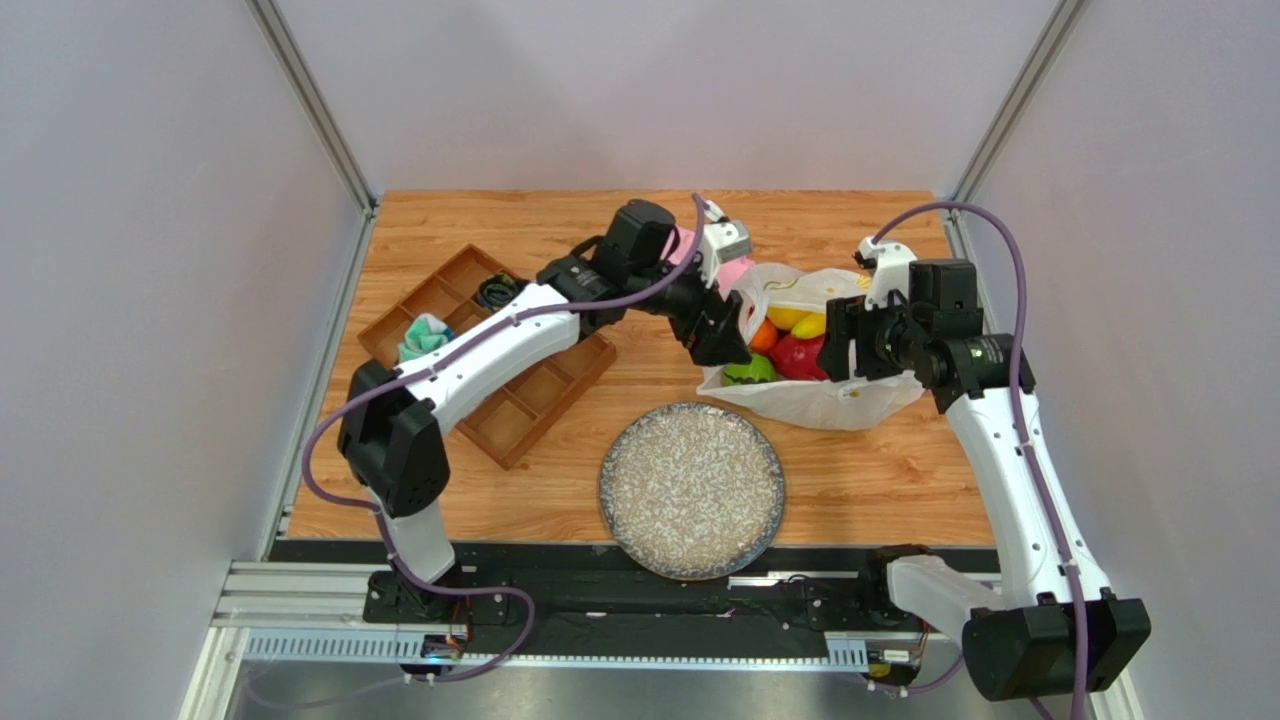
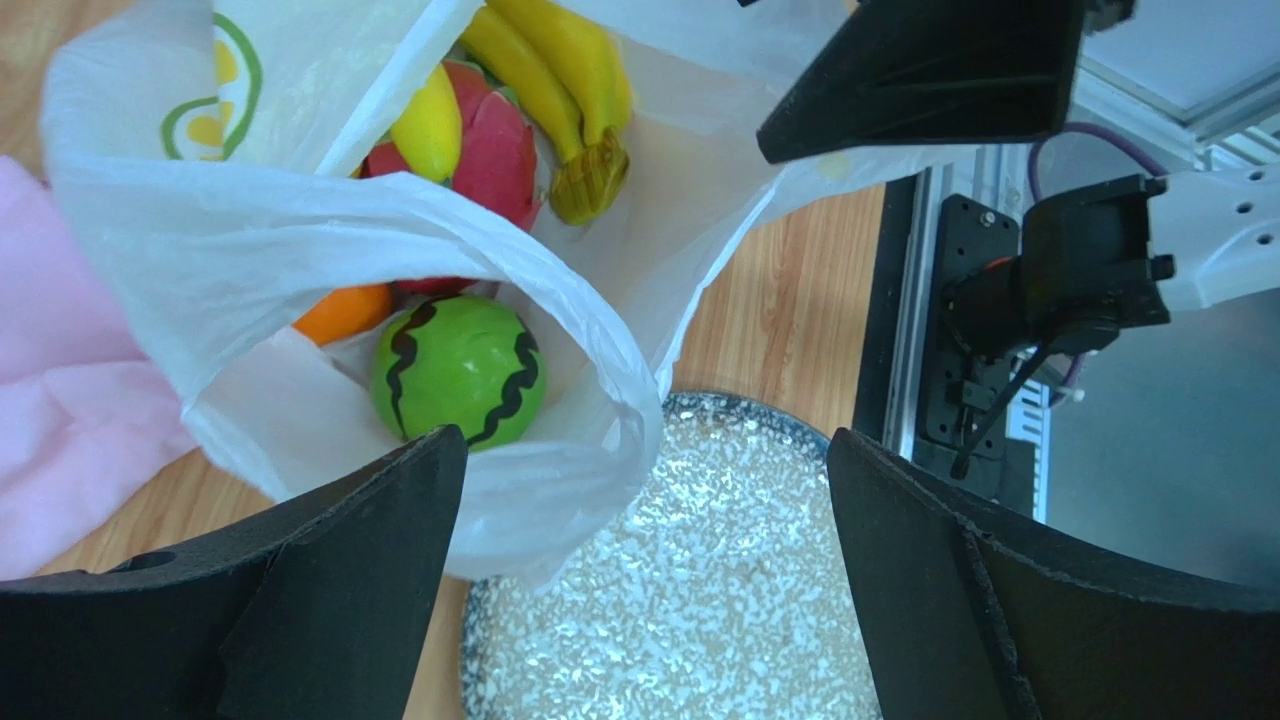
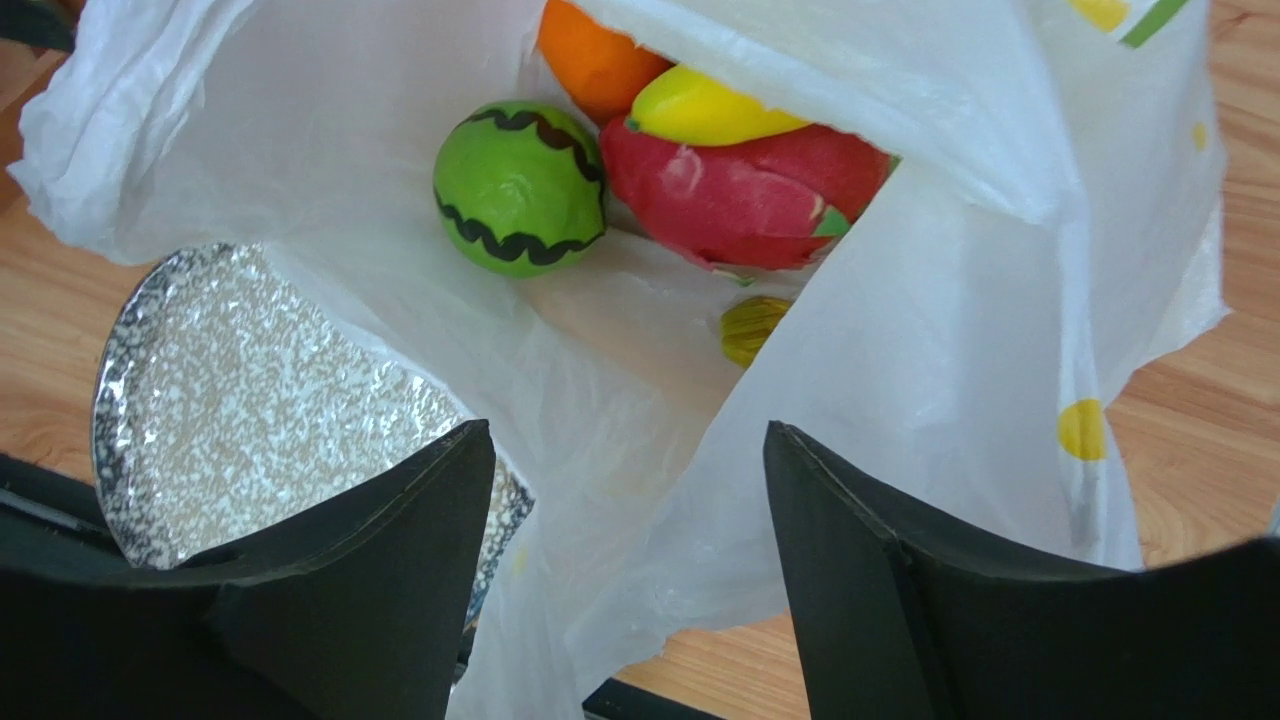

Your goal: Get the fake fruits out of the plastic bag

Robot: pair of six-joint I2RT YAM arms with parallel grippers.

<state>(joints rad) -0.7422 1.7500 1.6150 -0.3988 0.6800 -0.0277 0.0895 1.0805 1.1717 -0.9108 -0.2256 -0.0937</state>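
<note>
Left wrist: plastic bag (image 2: 271,240) w/ green fruit (image 2: 458,368), bananas (image 2: 564,75), orange (image 2: 343,312) inside.

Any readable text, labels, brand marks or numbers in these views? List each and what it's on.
None: no legible word, number or brand shows in any view.
plastic bag: printed shapes only, yellow dots and a green-and-yellow motif, no letters.
green round fruit: dark wavy stripes, not writing.
speckled plate: speckle pattern only.
wooden tray: no label visible.
</note>
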